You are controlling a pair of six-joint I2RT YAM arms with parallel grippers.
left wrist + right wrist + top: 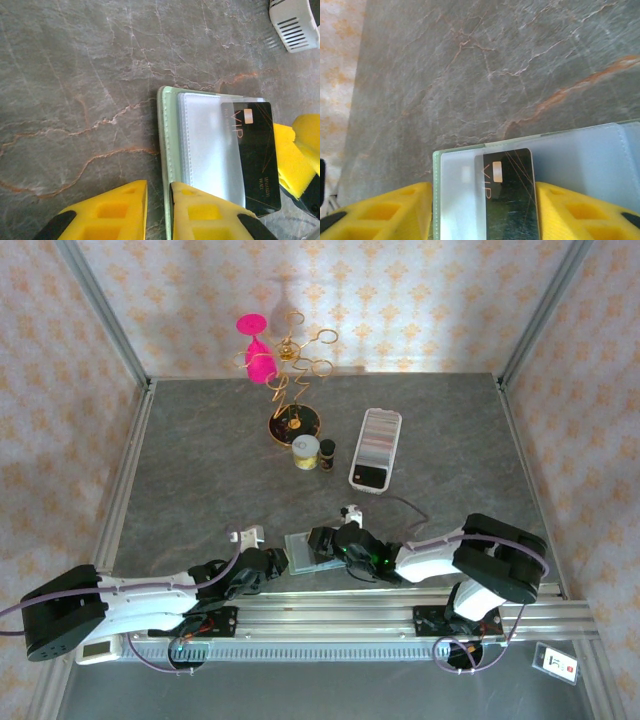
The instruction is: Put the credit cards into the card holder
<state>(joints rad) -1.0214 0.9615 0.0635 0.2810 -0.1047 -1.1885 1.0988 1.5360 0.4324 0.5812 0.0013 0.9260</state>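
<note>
Left fingers (200,215) part open at edge of sage-green card holder (167,130); right fingers (385,215) apart, flanking black card (510,200).

Robot test cell: wallpapered walls (420,300), aluminium frame (350,612)

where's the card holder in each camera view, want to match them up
top external: card holder low centre of the picture.
left wrist: card holder bottom centre to right, lying open.
right wrist: card holder along the bottom, centre to right.
shared landmark: black vip card over its clear pockets in both wrist views.
</note>
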